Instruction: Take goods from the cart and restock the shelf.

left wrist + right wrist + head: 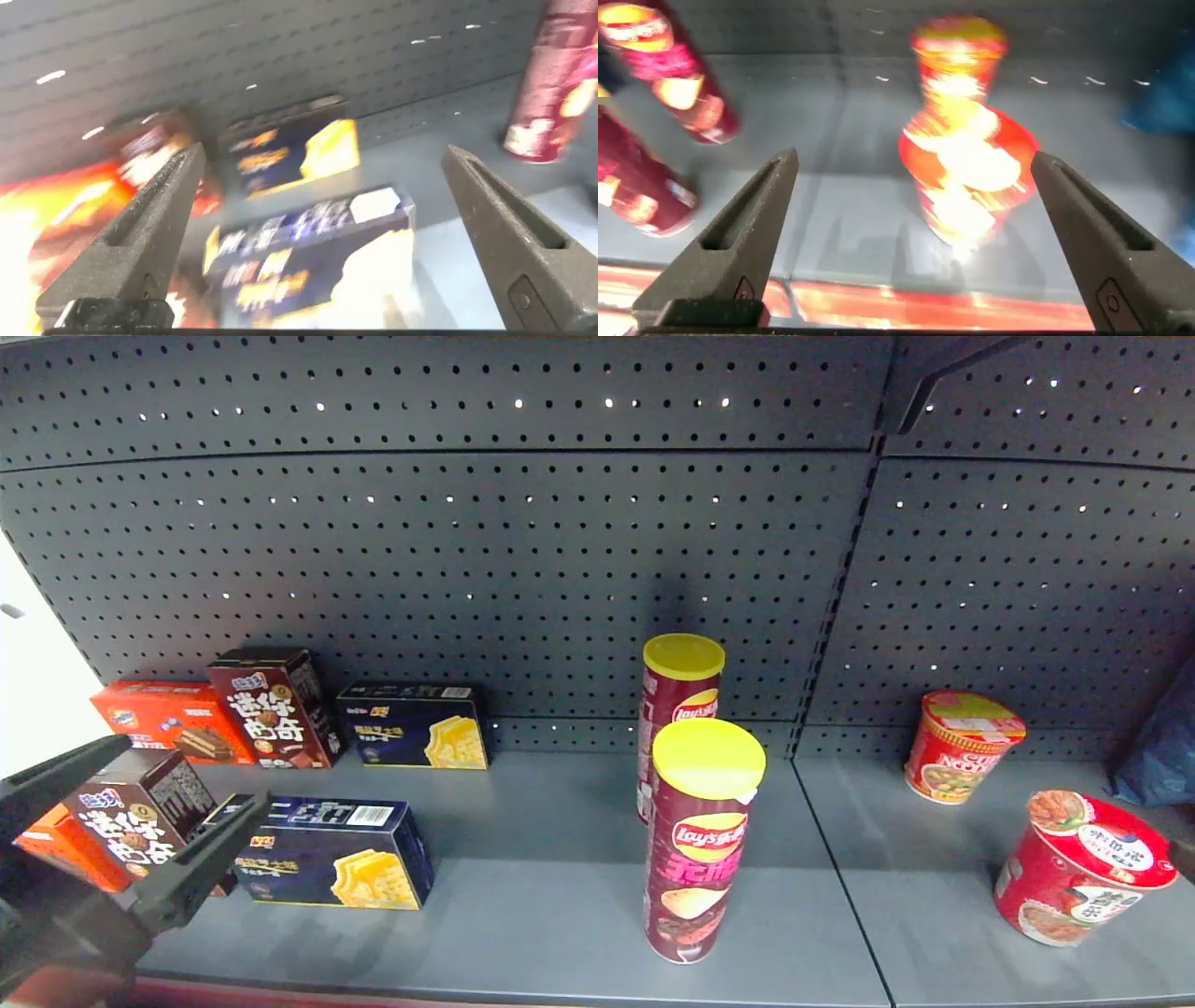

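Two chip cans (695,840), two cup noodles (1074,868) and six boxes (336,854) sit on your shelf (560,915). Your left gripper (322,157) gapes wide and empty near the front-left boxes. Your right gripper (915,159) is equally wide, holding nothing, facing a cup noodle.

A grey shelf (560,905) carries, at the frame's left, a back row of orange box (163,719), brown box (275,705) and navy box (415,726), with a second navy box (336,854) in front. At centre the front can (700,840) stands upright before the rear can (680,695). At right sit the rear cup (962,747) and, lower right, the front cup (1078,868).
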### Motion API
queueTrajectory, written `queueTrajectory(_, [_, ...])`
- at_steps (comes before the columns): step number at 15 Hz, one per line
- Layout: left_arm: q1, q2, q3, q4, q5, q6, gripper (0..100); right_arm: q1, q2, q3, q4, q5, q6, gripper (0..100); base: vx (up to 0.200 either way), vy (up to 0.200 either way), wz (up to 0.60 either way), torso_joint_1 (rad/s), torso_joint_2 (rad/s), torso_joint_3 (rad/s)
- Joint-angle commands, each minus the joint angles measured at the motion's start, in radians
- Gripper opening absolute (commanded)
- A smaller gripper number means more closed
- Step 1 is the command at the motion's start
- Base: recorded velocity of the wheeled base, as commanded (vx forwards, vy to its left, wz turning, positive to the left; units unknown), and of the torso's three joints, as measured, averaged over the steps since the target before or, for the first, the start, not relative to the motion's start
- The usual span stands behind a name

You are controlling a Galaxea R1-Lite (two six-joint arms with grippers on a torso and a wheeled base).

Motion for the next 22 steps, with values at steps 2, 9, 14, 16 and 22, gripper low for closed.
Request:
queueTrajectory(2, [0.017,-0.214,0.128,0.003,0.125,-0.009,100,-0.122,-0.257,0.01,0.187,-0.016,0.0,100,0.0,0.0,0.0,0.0,0.0,0.0])
queueTrajectory(9, [0.018,-0.902,0.156,0.687,0.174,0.049,100,-0.165,-0.567,0.128,0.213,0.036,-0.084,100,0.0,0.0,0.0,0.0,0.0,0.0])
queueTrajectory(14, [0.018,-0.876,0.173,0.701,0.14,-0.006,100,-0.163,-0.567,0.375,-0.047,0.09,-0.1,100,0.0,0.0,0.0,0.0,0.0,0.0])
queueTrajectory(16, [0.018,-0.874,0.173,0.78,0.132,-0.063,100,-0.163,-0.567,0.437,-0.073,0.034,-0.112,100,0.0,0.0,0.0,0.0,0.0,0.0])
queueTrajectory(22, [0.018,-0.876,0.173,0.794,0.014,-0.09,100,-0.163,-0.567,0.437,0.012,0.037,-0.061,100,0.0,0.0,0.0,0.0,0.0,0.0])
